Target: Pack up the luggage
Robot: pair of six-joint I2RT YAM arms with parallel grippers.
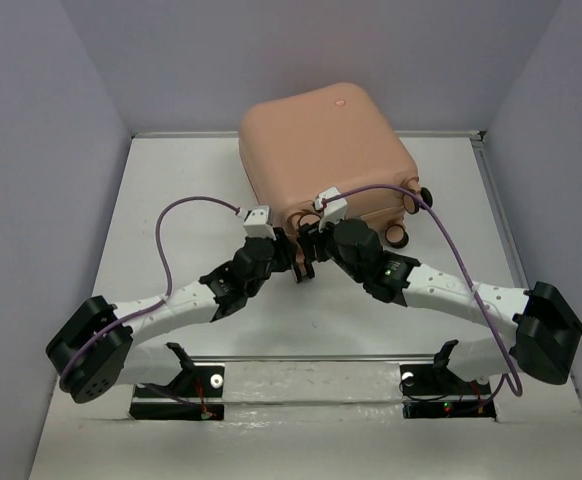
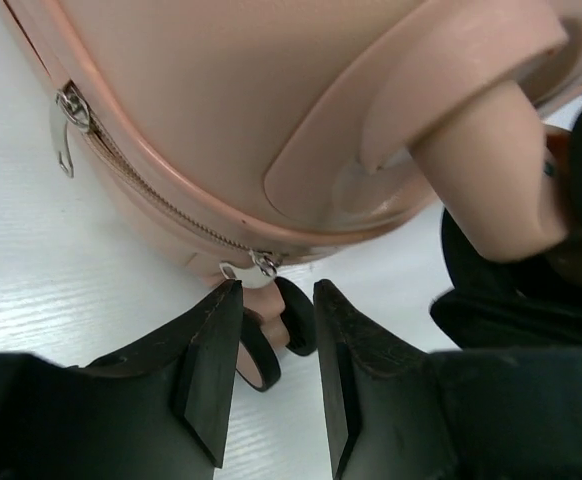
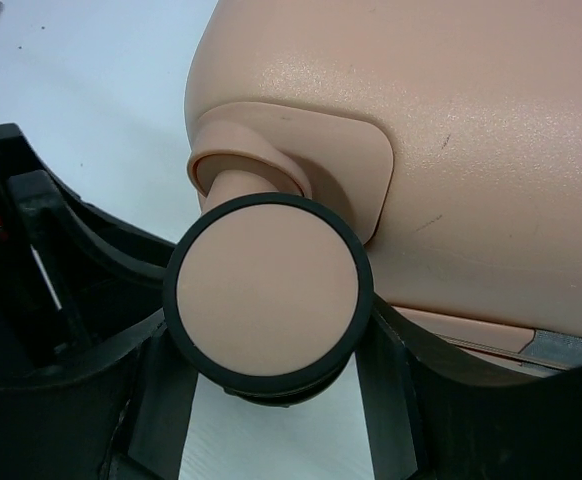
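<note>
Two pincers meet at the near edge of the luggage [image 1: 321, 150], lying far-centre on the tabletop [image 1: 171, 200]. The left pincer [image 2: 276, 290] is slightly spread beside a zipper pull [image 2: 243, 270]. The right pincer [image 3: 268, 330] straddles a wheel [image 3: 268, 285]; whether it squeezes cannot be told.

No legible text, labels or nos. on luggage [image 1: 326, 150], maybe too small

In the right wrist view, the fingers [image 3: 389, 400] of the right gripper [image 3: 271, 345] are largely masked by a wheel [image 3: 268, 293]; whether it is clamped cannot be told. The luggage [image 3: 451, 130] is cut off there by the top and right edges. In the left wrist view, a caster stem [image 2: 486, 170] is blurred, and a dark shape [image 2: 531, 310] beside it cannot be identified. Overhead, both sets of fingertips are visible at the luggage's near edge.
</note>
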